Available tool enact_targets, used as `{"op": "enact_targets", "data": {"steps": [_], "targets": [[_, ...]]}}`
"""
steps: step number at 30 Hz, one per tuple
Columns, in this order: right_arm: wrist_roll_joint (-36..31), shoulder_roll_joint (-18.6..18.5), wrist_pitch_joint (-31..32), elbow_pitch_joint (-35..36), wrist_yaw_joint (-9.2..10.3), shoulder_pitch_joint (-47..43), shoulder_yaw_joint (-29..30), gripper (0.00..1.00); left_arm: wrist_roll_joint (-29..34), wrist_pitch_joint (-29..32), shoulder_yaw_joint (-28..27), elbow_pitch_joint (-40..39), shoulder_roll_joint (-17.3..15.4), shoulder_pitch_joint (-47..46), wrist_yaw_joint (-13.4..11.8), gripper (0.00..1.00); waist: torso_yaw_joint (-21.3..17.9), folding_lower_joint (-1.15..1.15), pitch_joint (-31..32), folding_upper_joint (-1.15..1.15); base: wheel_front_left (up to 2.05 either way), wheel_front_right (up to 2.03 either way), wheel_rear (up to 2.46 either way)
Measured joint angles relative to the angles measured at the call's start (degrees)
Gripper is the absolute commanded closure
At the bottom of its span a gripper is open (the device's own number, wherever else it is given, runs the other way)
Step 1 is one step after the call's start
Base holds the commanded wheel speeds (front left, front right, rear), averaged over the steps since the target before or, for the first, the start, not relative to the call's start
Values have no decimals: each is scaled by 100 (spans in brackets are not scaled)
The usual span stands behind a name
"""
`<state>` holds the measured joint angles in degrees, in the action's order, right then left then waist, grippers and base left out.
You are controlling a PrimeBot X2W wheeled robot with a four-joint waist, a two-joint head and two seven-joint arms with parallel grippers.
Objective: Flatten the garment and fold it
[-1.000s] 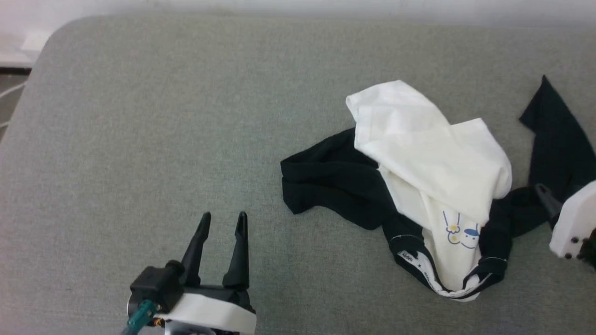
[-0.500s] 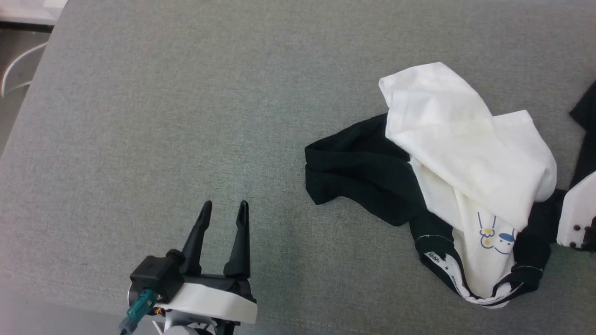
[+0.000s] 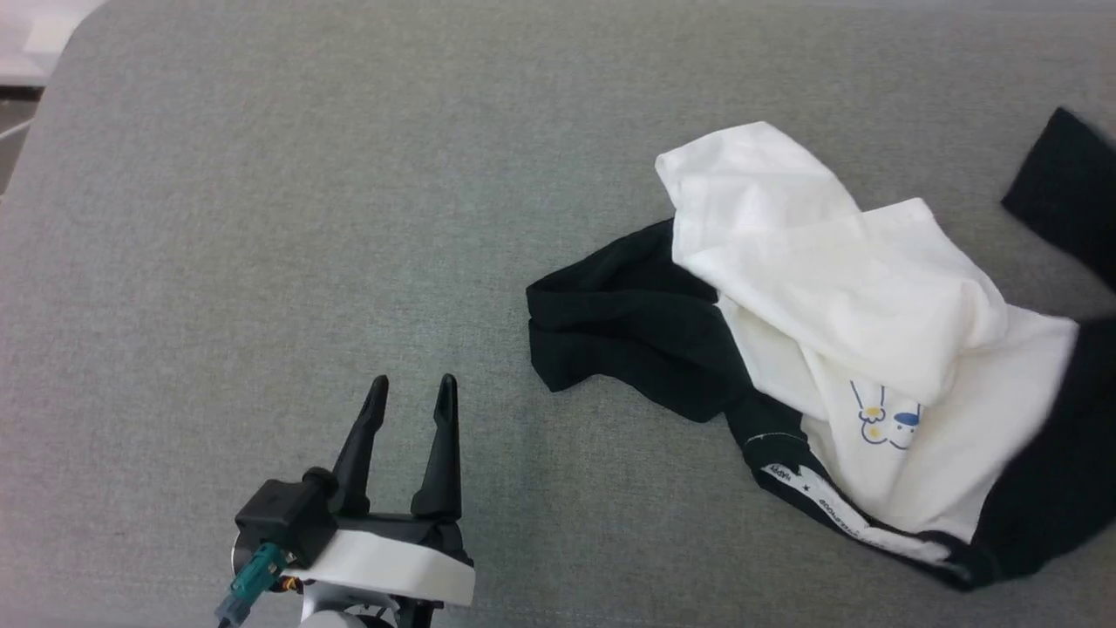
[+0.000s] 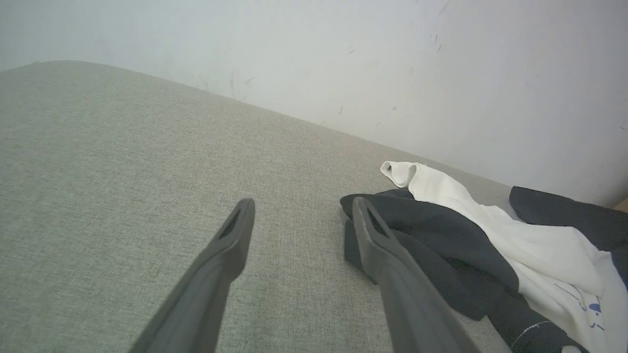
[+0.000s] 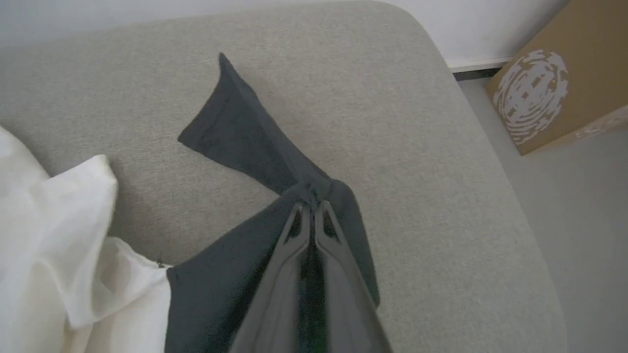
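i'm barely starting: my right gripper [image 5: 309, 210] is pinching a black sleeve [image 5: 235, 127] of the garment [image 3: 837, 296], lying crumpled on the grey cushion [image 3: 261, 218]; my left gripper [image 3: 410, 391] is hanging wide, empty. flattening and folding are waiting.

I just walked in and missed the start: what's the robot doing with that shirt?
The robot is working on a crumpled white T-shirt with black sleeves, which lies in a heap on the grey padded surface. Its right gripper is shut on a black sleeve, pinching the cloth. The left gripper is open and empty, apart from the shirt. Nothing is flattened or folded yet.
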<state>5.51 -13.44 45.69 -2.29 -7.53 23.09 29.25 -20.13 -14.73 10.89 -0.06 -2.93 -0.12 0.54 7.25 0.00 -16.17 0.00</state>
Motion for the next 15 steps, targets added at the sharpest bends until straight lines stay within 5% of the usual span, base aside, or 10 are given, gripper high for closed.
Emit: {"op": "enact_targets", "data": {"steps": [7, 8, 9, 10, 15], "targets": [[-214, 230, -242, -37, 0, -1205, 1141, 100, 22, 0, -48, 16, 0, 16, 43, 0, -133, -1, 31, 0, 0, 0, 0], [-241, 345, -310, -116, 0, -1283, 1189, 93, 55, -1, -59, 30, 0, 16, 52, 0, -151, -1, 22, 0, 0, 0, 0], [-252, 456, -419, -197, 0, -1313, 1214, 60, 73, 0, -71, 43, 0, 16, 62, 0, -171, 0, 15, 0, 0, 0, 0], [-250, 558, -580, -277, 0, -1301, 1254, 2, 93, -1, -82, 46, 0, 16, 88, 0, -192, 0, 8, 0, 0, 0, 0], [-21, 728, -1846, -264, 1, -1165, 822, 0, 231, 0, -157, 56, 0, 16, 143, 0, -309, 0, 11, 0, 0, 0, 0]]}}
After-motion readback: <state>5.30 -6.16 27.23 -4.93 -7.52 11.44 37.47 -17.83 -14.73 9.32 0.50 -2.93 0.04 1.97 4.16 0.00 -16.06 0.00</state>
